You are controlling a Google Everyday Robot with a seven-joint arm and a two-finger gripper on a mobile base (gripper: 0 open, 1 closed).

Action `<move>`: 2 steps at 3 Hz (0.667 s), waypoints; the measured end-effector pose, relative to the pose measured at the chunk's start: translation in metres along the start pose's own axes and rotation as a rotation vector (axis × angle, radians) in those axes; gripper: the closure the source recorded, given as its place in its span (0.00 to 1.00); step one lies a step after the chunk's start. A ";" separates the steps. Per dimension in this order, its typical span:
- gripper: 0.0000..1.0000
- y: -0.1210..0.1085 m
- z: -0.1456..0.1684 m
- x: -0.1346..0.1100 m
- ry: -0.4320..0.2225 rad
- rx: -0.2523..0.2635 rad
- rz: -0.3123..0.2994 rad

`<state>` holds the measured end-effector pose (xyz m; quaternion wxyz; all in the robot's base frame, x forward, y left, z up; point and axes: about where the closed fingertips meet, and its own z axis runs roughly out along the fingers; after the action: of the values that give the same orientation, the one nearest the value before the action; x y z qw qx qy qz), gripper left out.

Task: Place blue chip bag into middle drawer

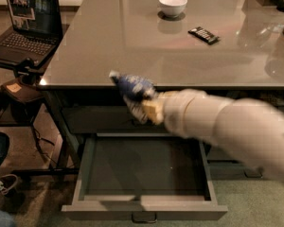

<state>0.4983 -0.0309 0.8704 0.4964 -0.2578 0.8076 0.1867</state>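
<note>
Below the near edge of the grey table [109, 41], our gripper [142, 105] pinches the blue chip bag [131, 85] in the air above the open middle drawer [180, 208], so we judge lowering and letting go come next.

Glossy table [132, 46]; crinkly bag [132, 86] in claw [139, 104] over drawer [144, 206].

gripper [144, 107] above middle drawer [142, 203], motion-smeared, we read it clasping blue chip bag [132, 85] | bag print unreadable to us | arm [227, 122] blurred, cut by right edge | arm hides drawer's right rear corner
</note>
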 end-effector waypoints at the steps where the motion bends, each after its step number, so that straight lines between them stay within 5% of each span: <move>1: 1.00 0.015 0.047 0.081 0.062 -0.022 0.074; 2: 1.00 0.032 0.063 0.108 0.082 -0.037 0.071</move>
<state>0.4826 0.0048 0.7475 0.4511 -0.2455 0.8323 0.2086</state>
